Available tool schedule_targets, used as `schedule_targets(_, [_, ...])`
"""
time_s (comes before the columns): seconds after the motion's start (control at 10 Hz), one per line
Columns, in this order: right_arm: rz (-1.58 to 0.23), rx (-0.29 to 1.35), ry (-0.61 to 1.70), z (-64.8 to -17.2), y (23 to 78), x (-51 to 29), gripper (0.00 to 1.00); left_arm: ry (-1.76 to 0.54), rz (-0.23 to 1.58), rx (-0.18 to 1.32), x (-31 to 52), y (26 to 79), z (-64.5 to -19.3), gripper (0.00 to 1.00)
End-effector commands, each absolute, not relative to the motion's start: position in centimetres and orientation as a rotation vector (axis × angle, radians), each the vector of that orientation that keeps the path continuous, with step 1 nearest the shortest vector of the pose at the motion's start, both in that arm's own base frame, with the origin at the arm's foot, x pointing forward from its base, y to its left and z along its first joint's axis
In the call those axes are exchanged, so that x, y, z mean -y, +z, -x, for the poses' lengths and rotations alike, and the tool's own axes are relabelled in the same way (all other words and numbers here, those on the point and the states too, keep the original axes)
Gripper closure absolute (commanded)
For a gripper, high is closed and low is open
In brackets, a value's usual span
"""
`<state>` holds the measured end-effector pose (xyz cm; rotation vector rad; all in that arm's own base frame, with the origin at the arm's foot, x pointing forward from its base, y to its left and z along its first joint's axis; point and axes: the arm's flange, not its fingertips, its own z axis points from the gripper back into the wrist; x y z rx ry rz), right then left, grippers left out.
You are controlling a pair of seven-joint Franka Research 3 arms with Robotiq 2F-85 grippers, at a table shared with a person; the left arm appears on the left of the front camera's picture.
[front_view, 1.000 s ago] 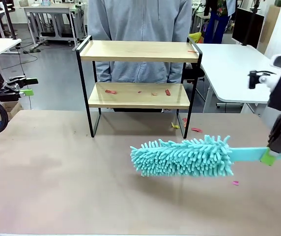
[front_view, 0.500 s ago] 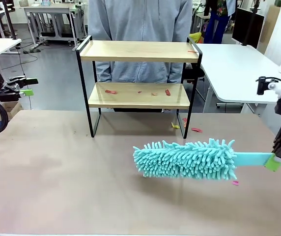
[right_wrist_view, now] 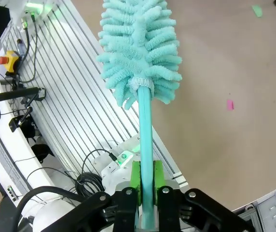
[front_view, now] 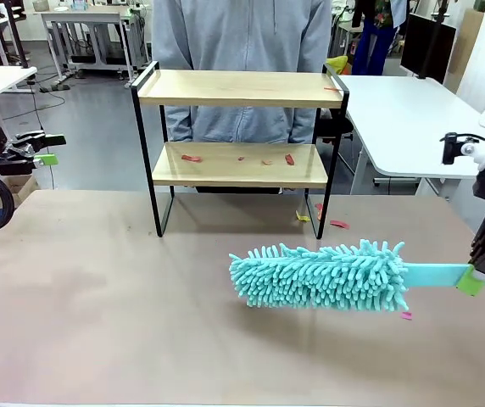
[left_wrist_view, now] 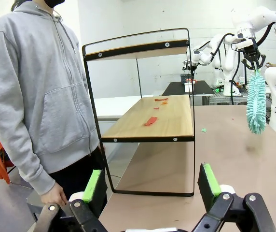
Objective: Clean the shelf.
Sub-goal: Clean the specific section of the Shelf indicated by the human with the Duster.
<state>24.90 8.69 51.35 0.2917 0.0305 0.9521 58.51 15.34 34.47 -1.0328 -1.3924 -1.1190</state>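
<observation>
The shelf is standing upper centre, long axis running left to right — the right gripper is clamping a duster pointing left, the left gripper is gaping, jaws apart

Open table on left, in front of shelf. Across right half, duster barring low passage. Gap between shelf boards open at front; person standing close behind.
</observation>
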Motion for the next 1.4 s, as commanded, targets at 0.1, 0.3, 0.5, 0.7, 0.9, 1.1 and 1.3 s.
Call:
schedule_targets(0.1, [-0.285,-0.028,0.955,-25.02,51.68,-8.89,0.87,-1.126,1.023,1.4,-15.22,34.75,-58.36,0.0])
schedule_targets(0.3, [-0.285,-0.028,0.955,-25.02,51.68,-8.89,0.87,-1.126,1.023,1.4,-15.22,34.75,-58.36,0.0])
schedule_targets(0.5, [-0.285,-0.028,0.955,-25.02,51.68,-8.89,0.87,-1.126,1.023,1.4,-15.22,34.75,-58.36,0.0])
schedule_targets(0.7, [-0.285,-0.028,0.955,-25.02,51.68,-8.89,0.87,-1.126,1.023,1.4,-15.22,34.75,-58.36,0.0])
schedule_targets(0.9, [-0.285,-0.028,0.955,-25.02,51.68,-8.89,0.87,-1.126,1.023,1.4,-15.22,34.75,-58.36,0.0])
schedule_targets(1.1, [-0.285,-0.028,0.955,-25.02,51.68,-8.89,0.87,-1.126,1.023,1.4,-15.22,34.75,-58.36,0.0])
schedule_targets(1.3, [-0.285,-0.028,0.955,-25.02,51.68,-8.89,0.87,-1.126,1.023,1.4,-15.22,34.75,-58.36,0.0])
